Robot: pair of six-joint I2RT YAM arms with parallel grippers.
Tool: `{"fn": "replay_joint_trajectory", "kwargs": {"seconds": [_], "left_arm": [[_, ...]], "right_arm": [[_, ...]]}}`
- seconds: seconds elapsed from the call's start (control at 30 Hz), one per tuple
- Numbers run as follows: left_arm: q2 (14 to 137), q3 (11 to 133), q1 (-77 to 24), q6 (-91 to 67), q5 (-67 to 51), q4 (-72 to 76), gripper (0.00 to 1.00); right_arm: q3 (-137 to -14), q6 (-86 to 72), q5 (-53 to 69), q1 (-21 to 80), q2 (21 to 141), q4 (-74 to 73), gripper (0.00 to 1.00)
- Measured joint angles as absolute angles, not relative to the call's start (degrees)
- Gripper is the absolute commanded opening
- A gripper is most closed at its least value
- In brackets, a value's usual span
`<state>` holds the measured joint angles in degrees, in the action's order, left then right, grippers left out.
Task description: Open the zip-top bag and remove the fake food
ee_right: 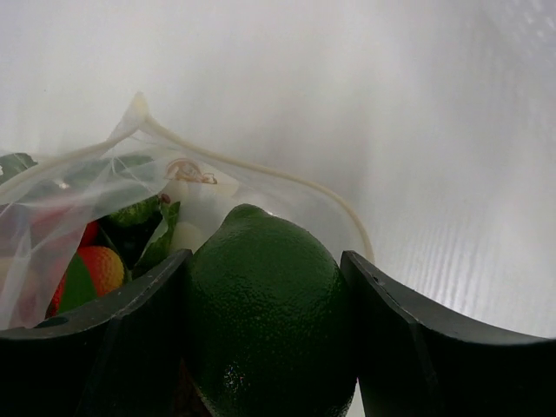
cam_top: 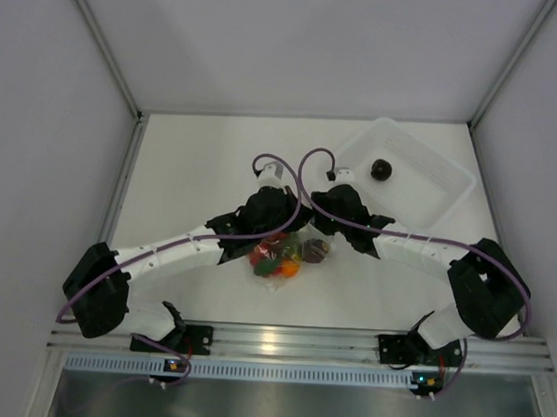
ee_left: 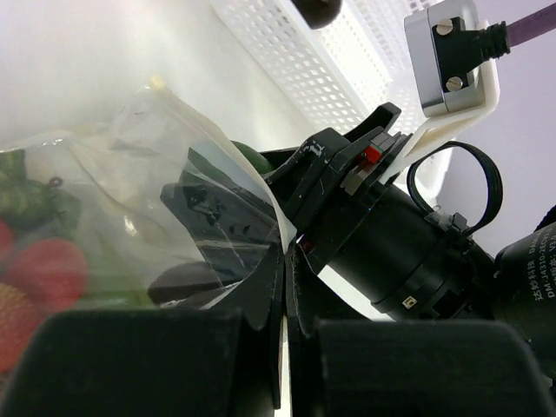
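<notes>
Just near-left of the tub [cam_top: 453, 180], the zip-top bag [cam_top: 275, 281] lies on the table with fake food [cam_top: 289, 265] inside. Both arms are bunched at its tub-side edge, and one dark piece [cam_top: 381, 169] sits in the tub. Left wrist view: left gripper [ee_left: 284, 261] fully closed, pinching the bag's lip, film pulled up toward the tub. Right wrist view: right gripper [ee_right: 265, 261] part closed, both fingers [ee_right: 113, 334] pressed on a green piece [ee_right: 261, 321] at the bag mouth. Best move, I'd say: hold the left pinch firm and draw the green piece straight out toward the tub, slowly, so the film doesn't drag along.

White table [cam_top: 216, 149], plain white walls [cam_top: 41, 112]
</notes>
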<state>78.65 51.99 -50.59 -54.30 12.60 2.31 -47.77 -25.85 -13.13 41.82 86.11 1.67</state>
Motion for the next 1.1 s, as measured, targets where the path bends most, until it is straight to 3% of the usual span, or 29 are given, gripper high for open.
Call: {"fn": "replay_joint_trajectory", "kwargs": {"seconds": [0.4,0.67,0.9,1.1], "left_arm": [[76.9,51.9,-51.4,-56.2,7.0,7.1,0.00],[76.6,46.9,-48.5,-57.9,18.3,3.9,0.00],[76.0,45.5,-48.5,-58.8,20.0,3.2,0.00],[76.0,45.5,-48.4,-58.8,18.9,3.2,0.00]], "right_arm": [[-46.8,-23.6,-17.0,41.5,75.8,-6.0,0.36],[-45.6,-23.0,-12.9,41.1,70.1,-5.4,0.36],[-43.7,-22.5,-13.5,40.8,67.4,-7.0,0.36],[-49.6,-20.5,-12.8,31.0,66.8,-10.1,0.37]]}}
